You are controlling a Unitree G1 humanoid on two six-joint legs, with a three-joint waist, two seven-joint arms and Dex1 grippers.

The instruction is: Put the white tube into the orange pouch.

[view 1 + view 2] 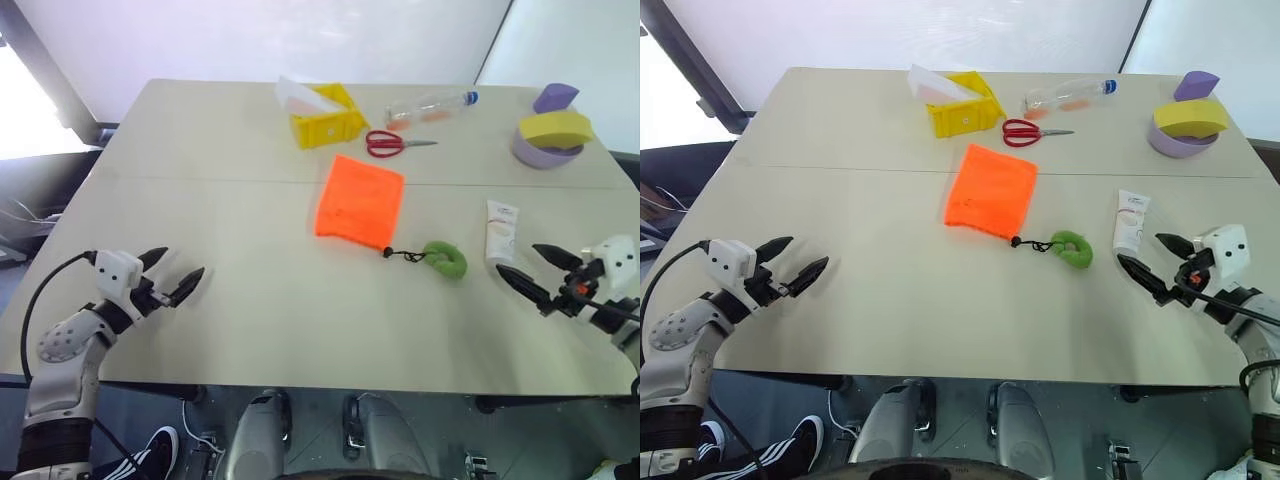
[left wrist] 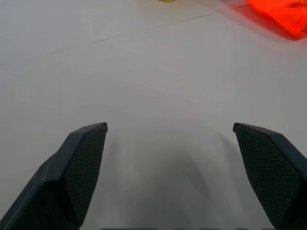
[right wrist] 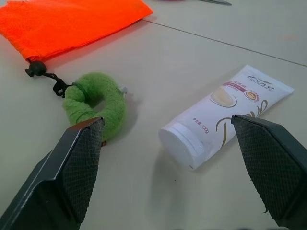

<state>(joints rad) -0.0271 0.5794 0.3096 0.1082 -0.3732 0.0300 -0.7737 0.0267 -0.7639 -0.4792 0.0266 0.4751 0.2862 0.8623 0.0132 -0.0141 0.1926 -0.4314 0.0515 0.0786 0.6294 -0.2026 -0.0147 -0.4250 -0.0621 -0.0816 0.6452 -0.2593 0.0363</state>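
Two grippers hover over the table (image 1: 200, 330), both wide open, nothing held. Left gripper (image 1: 172, 272) sits at the near left edge above bare tabletop, well apart from everything. Right gripper (image 1: 532, 268) sits at the near right, fingers spread, just near of the white tube (image 1: 501, 229). White tube lies flat on the right side, cap end toward the near edge, untouched. Orange pouch (image 1: 360, 198) lies flat mid-table, left of the tube, its black cord (image 1: 404, 255) running to a green ring (image 1: 445, 259) between pouch and tube. Far side: yellow bin (image 1: 326, 118), red scissors (image 1: 391, 144), clear bottle (image 1: 432, 106), purple bowl (image 1: 546, 148) with yellow sponge (image 1: 555, 128).
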